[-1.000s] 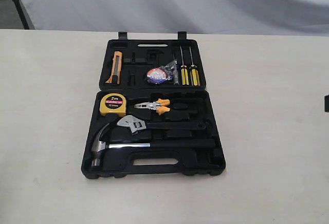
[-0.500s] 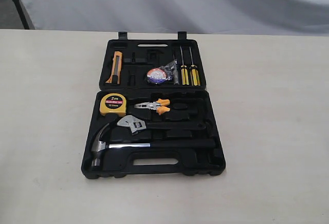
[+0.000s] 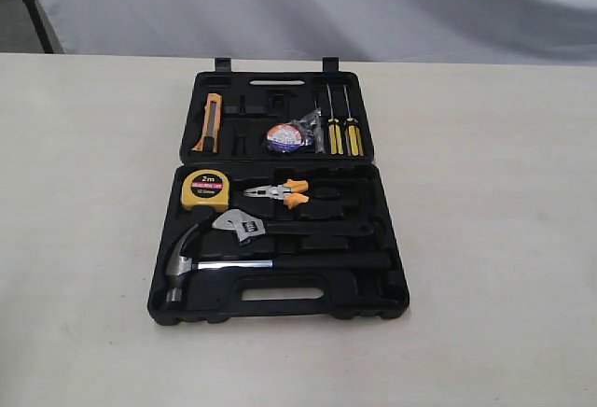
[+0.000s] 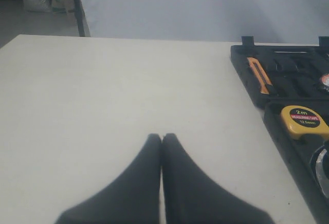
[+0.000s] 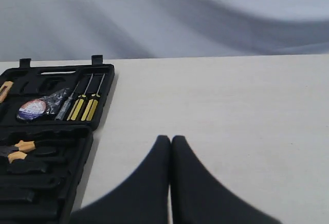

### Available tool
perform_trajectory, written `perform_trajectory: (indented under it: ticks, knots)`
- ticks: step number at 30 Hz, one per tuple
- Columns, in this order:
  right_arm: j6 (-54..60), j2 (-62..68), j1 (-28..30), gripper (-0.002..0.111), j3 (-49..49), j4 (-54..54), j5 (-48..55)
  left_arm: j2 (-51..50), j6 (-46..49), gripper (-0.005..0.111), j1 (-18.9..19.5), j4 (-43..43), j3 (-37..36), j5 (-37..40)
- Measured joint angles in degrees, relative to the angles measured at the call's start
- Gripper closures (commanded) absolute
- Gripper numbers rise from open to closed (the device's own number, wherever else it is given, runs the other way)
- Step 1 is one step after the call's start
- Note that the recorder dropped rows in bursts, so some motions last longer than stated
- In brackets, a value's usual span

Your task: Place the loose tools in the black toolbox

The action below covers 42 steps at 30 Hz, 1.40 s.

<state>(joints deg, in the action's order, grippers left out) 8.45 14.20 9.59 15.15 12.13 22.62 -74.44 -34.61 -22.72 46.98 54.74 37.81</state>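
The black toolbox [image 3: 399, 281] lies open and flat in the middle of the table [image 3: 504, 202], one half toward the far edge and the other toward the near edge, with its slot handle nearest. In the near half the claw hammer [image 3: 233, 264] lies beside the handle slot, head toward the table's left edge. The black adjustable wrench [image 3: 280, 229] sits just beyond it, silver jaw also to the left. Farther back are a yellow tape measure [image 3: 204, 189] and orange-handled pliers [image 3: 280, 192]. The plastic-wrapped tape roll [image 3: 284, 137] rests in the far half, between an orange utility knife [image 3: 211, 119] and two yellow-handled screwdrivers [image 3: 340, 132]. Both grippers hang over bare table on either side of the box — the left gripper [image 4: 162, 136] with jaws pressed together, the right gripper [image 5: 170, 139] likewise — and neither holds anything.
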Motion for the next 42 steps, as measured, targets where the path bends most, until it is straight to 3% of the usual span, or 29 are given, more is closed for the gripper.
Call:
perform_trajectory:
  ticks: [9,18,42]
  knots:
    - [0.0,-13.6,-0.2,0.109,-6.8,-0.7,-0.1,0.0,0.0,0.105,0.0,0.0,0.0,0.0]
    - [0.0,-13.9,0.0,0.109,-12.5,-13.7,-0.8,0.0,0.0,0.105,0.0,0.0,0.0,0.0]
    - [0.0,-13.9,0.0,0.109,-15.0,-14.5,-3.0,0.0,0.0,0.105,0.0,0.0,0.0,0.0]
